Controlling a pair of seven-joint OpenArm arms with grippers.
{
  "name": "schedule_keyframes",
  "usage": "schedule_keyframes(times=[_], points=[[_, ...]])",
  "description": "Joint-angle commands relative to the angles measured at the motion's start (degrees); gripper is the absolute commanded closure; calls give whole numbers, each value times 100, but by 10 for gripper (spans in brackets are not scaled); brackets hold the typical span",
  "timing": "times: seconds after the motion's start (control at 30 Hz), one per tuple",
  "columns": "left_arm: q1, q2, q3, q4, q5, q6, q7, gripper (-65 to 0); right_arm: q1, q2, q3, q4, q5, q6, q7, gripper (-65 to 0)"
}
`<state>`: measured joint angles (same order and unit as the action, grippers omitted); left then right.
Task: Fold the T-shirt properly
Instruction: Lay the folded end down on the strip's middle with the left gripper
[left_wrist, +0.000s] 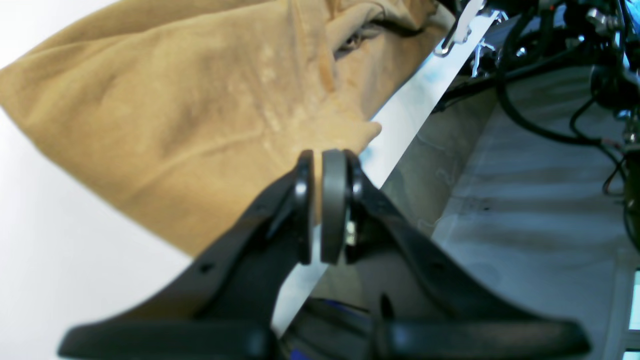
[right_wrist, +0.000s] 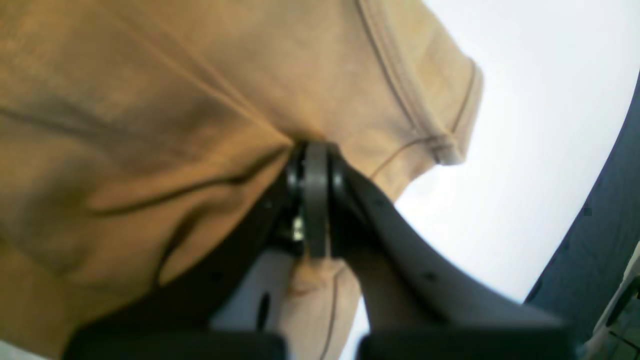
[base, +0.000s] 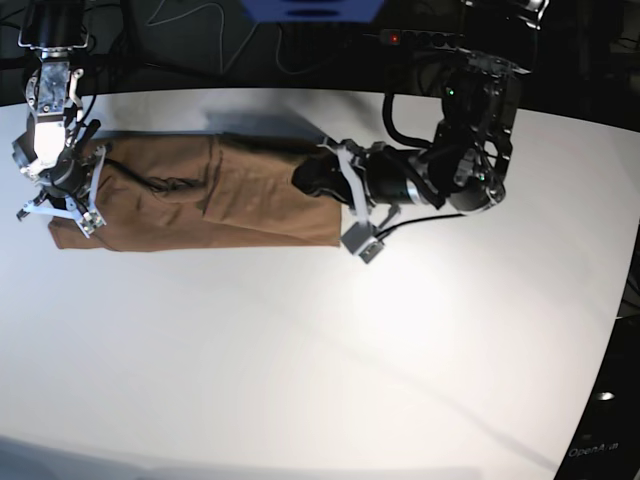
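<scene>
The tan-brown T-shirt (base: 200, 200) lies as a long folded strip across the far left half of the white table (base: 350, 350). At its right end my left gripper (base: 312, 178) is raised over the cloth. In the left wrist view its pads are shut (left_wrist: 317, 160) over the T-shirt's (left_wrist: 200, 115) hem near a corner, with the tan cloth beyond them. At the strip's left end my right gripper (base: 65, 185) is shut (right_wrist: 315, 150) on a bunched pinch of the T-shirt (right_wrist: 150, 100). Creases run into the pads and a bit of fabric pokes out behind them. A hemmed sleeve edge (right_wrist: 450, 135) hangs just beyond.
The table's far edge (left_wrist: 415, 100) runs close by my left gripper, with cables (left_wrist: 525, 110) and grey covering beyond it. A power strip (base: 420, 38) and more wires lie behind the table. A dark edge (right_wrist: 600, 225) borders the right wrist view.
</scene>
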<state>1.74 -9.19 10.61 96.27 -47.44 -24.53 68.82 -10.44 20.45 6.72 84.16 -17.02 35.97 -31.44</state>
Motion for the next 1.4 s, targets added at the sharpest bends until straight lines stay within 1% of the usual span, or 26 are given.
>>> schedule_keyframes(times=[0.0, 0.13, 0.23, 0.4, 0.63, 0.77, 0.83, 0.9, 0.97, 1.07, 1.23, 1.37], points=[[-90, -8, -11, 57, -122, -12, -90, -28, -77, -62, -79, -78, 238, 403, -148, -1], [-108, -8, -11, 21, -113, -12, -99, -28, -77, -62, -79, -78, 238, 403, -148, -1], [-275, 106, 86, -365, -78, -4, -99, -27, -68, -62, -79, -78, 238, 403, -148, -1], [-442, 264, 517, -805, 309, -4, -108, -27, -68, -54, -79, -78, 238, 403, -148, -1], [-468, 616, 552, -875, 995, -4, -108, -27, -77, -45, -79, -78, 238, 403, -148, -1], [-565, 774, 543, -1376, 1487, -30, -117, -27, -68, -54, -79, -78, 238, 403, -148, -1], [-583, 774, 552, -1675, 1584, -39, -345, -27, -68, -45, -79, -78, 238, 403, -148, -1], [-583, 774, 552, -1877, 1575, -39, -636, -27, -77, -36, -79, -78, 238, 403, -148, -1], [-591, 774, 552, -2080, 1575, -39, -811, -27, -77, -36, -79, -78, 238, 403, -148, -1], [-670, 783, 552, -2264, 1566, -39, -996, -27, -86, -36, -79, -78, 238, 403, -139, -1], [-723, 923, 517, -2379, 1566, -12, -1242, -27, -95, -36, -79, -78, 238, 403, -139, -1], [-864, 1152, 526, -2493, 1566, -12, -1304, -27, -95, -36, -79, -78, 238, 403, -139, -1]])
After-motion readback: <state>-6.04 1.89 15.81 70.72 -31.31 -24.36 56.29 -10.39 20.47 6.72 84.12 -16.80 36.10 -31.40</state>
